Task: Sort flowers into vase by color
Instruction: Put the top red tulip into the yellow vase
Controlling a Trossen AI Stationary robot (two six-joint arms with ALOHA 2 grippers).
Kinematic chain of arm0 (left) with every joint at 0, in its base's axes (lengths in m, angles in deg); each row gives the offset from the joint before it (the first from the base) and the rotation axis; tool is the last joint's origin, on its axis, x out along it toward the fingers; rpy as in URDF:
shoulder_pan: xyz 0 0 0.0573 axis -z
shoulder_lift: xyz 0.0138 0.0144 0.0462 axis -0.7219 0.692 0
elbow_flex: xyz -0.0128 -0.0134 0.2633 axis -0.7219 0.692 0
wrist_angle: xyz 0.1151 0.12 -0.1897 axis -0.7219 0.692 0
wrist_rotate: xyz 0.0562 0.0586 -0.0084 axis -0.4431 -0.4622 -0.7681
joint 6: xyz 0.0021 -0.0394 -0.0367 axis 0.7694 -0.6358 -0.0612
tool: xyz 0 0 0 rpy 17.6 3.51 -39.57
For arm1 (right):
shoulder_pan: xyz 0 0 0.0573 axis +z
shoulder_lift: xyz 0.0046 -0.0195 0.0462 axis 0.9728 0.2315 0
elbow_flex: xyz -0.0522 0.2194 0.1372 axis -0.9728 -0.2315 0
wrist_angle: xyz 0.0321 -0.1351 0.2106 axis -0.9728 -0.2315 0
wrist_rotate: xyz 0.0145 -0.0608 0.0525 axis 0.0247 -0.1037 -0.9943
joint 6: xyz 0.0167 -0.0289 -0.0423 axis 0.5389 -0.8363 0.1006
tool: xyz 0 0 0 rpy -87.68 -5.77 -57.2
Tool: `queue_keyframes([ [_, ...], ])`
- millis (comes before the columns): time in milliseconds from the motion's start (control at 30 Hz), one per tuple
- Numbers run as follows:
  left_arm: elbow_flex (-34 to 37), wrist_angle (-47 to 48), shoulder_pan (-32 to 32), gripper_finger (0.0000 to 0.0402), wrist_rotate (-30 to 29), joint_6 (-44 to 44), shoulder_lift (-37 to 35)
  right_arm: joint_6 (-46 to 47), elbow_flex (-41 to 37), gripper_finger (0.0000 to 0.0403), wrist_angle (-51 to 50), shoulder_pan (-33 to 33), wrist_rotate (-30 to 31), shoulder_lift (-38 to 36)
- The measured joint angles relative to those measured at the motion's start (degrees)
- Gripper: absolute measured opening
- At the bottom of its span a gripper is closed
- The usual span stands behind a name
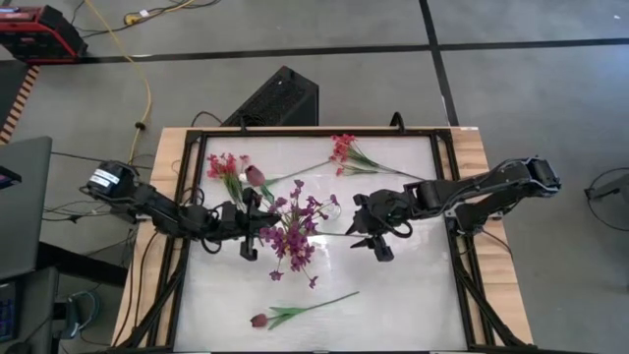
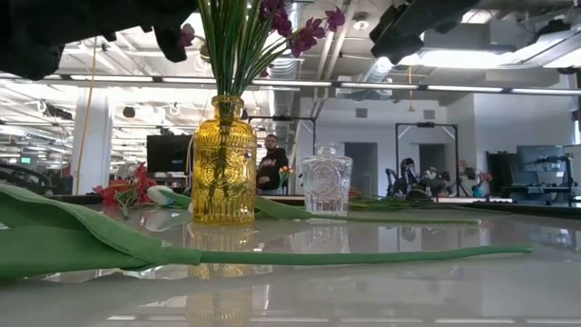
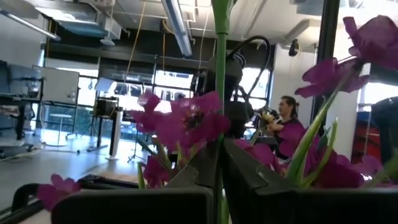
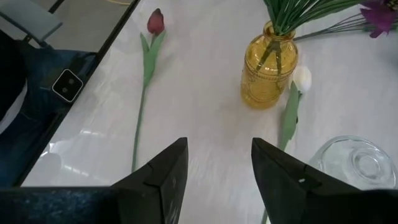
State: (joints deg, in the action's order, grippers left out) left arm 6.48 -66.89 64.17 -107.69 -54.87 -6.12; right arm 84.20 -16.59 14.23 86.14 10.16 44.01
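Two arms are working over the white table [image 1: 413, 295]. The left gripper [image 1: 252, 234] is sitting just beside the purple sprigs [image 1: 292, 234], and in the left wrist view its fingers [image 3: 186, 180] are pressing on a thin green stem [image 3: 219, 93] — a closed grip on what is probably a dark-red tulip, though the bloom it belongs to is out of frame. The right gripper [image 4: 217, 168] is hovering above the table with its fingers spread apart and nothing between them.

The purple sprigs are standing in the yellow vase [image 2: 223, 168], stems fanning upward. A clear glass vase [image 2: 326, 184] is standing near it, holding no flowers. A white bud [image 4: 301, 79] is lying on the table, its stem running between the two vases. A dark-red bud [image 4: 155, 22] is lying apart near the table's front edge. Red-pink sprigs are lying in two places — one cluster [image 1: 225, 167] beside the left arm, another [image 1: 344, 150] near the far edge.
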Motion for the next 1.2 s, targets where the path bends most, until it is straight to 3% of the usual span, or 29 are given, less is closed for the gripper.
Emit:
queue_keyframes([
  [267, 0.7, 0.06, 0.13, 0.0, -0.26, -0.03, 1.4, -0.1, 0.0, 0.0203, -0.87, 0.28, -0.03, 0.0],
  [567, -0.61, -0.34, 0.15, 0.0, -4.63, -0.08, 7.39, -0.37, 0.0, 0.0203, -1.07, 0.26, -0.02, 0.0],
  [1200, -0.74, 0.22, 0.35, 0.0, -4.13, 10.87, 3.83, -0.09, 0.02, 0.0203, -1.3, 0.26, -0.02, 0.0],
])
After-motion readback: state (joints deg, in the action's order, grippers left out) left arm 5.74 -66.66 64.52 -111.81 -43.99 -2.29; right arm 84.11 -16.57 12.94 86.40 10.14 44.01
